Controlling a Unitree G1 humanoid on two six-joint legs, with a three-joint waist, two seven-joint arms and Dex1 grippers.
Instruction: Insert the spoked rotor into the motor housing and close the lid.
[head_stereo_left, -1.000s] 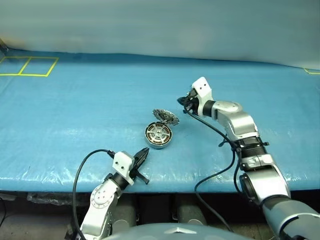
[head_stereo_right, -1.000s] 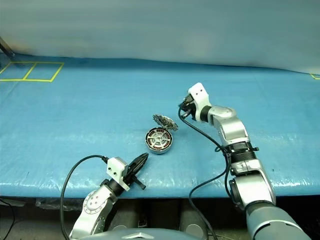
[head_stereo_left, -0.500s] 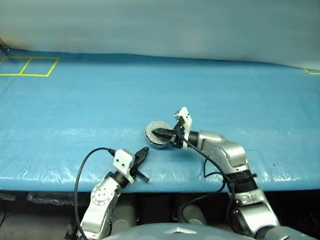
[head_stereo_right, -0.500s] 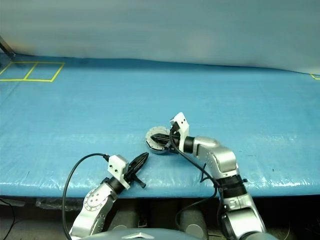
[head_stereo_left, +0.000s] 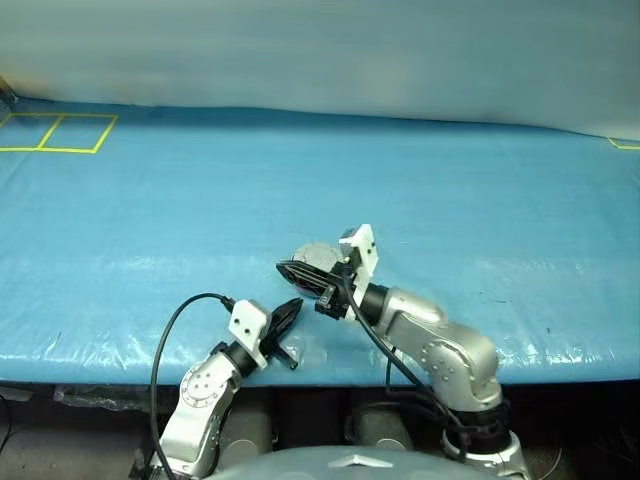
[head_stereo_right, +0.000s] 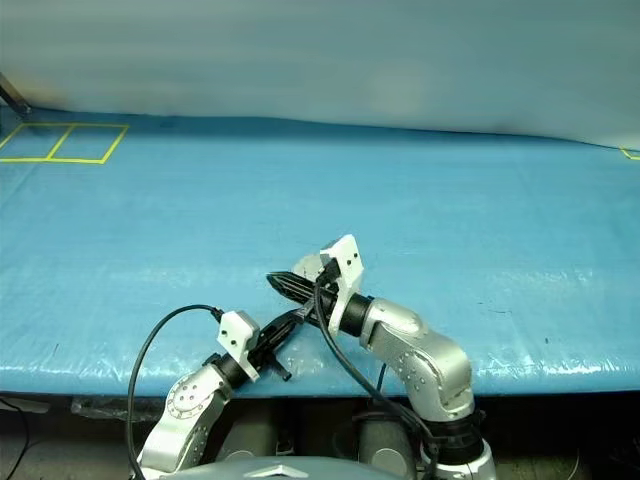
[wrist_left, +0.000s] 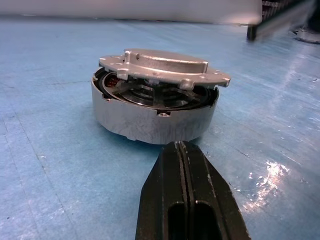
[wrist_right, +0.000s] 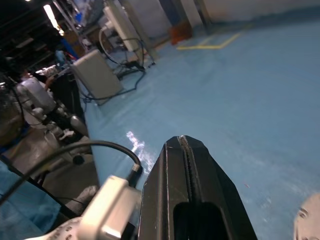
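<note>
The lid (wrist_left: 165, 67) is seen resting slightly tilted, not fully seated, on the motor housing (wrist_left: 150, 117) on the blue bench (head_stereo_left: 480, 200) — both grippers, left (wrist_left: 182, 150) and right (head_stereo_left: 285, 268), empty with jaws pressed together, presumably for pushing rather than grasping.

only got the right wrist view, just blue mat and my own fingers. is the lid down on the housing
Observer: Down but not flush. In the left wrist view the lid sits tilted on the motor housing, with a gap under one edge.
Operator: where's my right gripper vs the housing
Observer: From the head, the right gripper is shut and lies across the housing's near side, pointing to the robot's left. I cannot tell whether it touches.
Operator: and the left one
Observer: The left gripper is shut, aimed at the housing's side wall and just short of it.
</note>
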